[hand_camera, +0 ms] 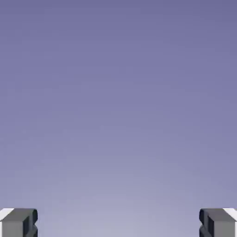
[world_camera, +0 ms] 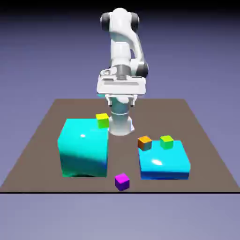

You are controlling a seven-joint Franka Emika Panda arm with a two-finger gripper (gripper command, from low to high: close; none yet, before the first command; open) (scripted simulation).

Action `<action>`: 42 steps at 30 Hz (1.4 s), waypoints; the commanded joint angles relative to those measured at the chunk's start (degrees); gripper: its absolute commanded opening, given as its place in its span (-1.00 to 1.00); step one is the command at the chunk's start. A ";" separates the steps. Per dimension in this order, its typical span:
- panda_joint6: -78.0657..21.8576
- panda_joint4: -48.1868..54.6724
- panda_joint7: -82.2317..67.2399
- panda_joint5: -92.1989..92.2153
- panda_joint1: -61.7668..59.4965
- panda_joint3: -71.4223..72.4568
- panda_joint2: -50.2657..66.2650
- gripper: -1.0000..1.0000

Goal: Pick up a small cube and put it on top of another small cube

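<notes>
One purple cube [world_camera: 122,182], three other cubes [world_camera: 145,143], two cyan blocks [world_camera: 164,160]; gripper [world_camera: 121,101] wide.

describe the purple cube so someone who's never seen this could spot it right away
Find the big cyan block on the exterior view's left. Just off its near right corner, by the table's near edge, lies a tiny cube. It alone is purple.
</notes>
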 commanded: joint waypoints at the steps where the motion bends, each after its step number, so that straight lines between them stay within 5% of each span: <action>1: -2.21 1.92 -0.29 -0.47 0.11 0.12 2.08 0.00; 36: -79.56 69.09 -10.54 -17.05 4.07 4.25 74.76 0.00; 42: -72.11 62.68 -9.31 -18.50 2.89 3.69 77.22 0.00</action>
